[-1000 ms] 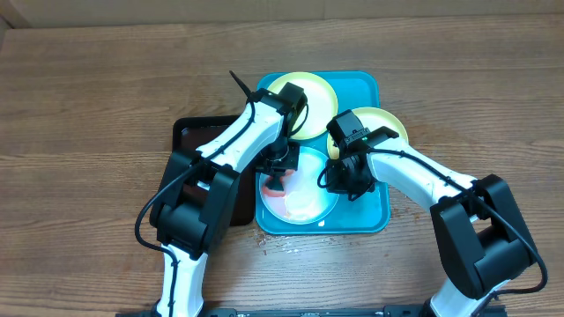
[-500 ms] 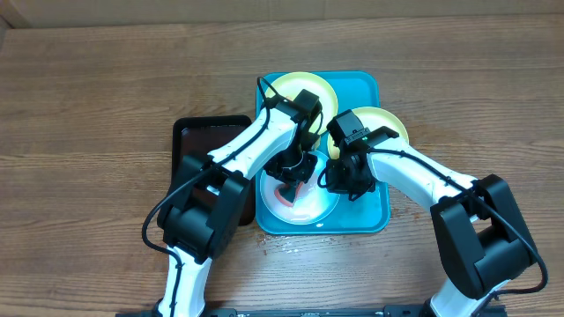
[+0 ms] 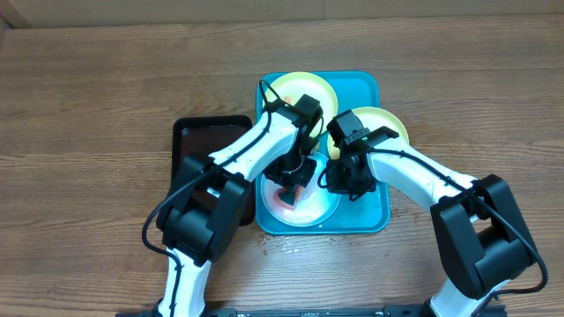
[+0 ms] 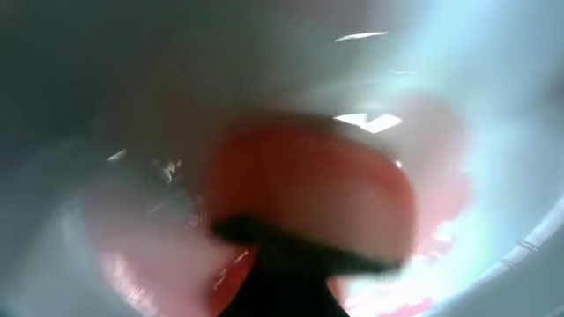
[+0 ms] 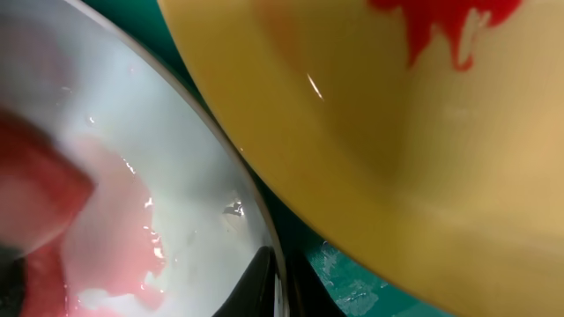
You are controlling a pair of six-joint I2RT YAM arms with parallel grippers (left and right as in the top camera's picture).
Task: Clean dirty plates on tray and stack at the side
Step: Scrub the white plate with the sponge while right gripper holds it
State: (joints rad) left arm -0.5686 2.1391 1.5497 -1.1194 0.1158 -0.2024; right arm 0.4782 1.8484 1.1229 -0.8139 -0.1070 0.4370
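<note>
The turquoise tray [image 3: 366,216] holds three plates. The light-blue plate [image 3: 313,210] lies at the front, smeared pink-red. My left gripper [image 3: 292,185] is shut on a red sponge [image 3: 285,195] and presses it on this plate; the left wrist view shows the sponge [image 4: 308,189] blurred against the wet plate [image 4: 493,106]. My right gripper [image 3: 340,183] is shut on this plate's right rim, with its fingers [image 5: 280,283] pinching the edge of the plate [image 5: 150,141]. One yellow-green plate [image 3: 313,88] lies at the back and another [image 3: 388,123] at the right, with red sauce [image 5: 445,19] on it.
A smaller black tray [image 3: 198,141] lies on the wooden table just left of the turquoise tray, partly under my left arm. Wet tray floor [image 5: 352,277] shows between the two plates in the right wrist view.
My left gripper has slid the red sponge a little towards the front on the left part of the light-blue plate. My right gripper has stayed on the rim.
</note>
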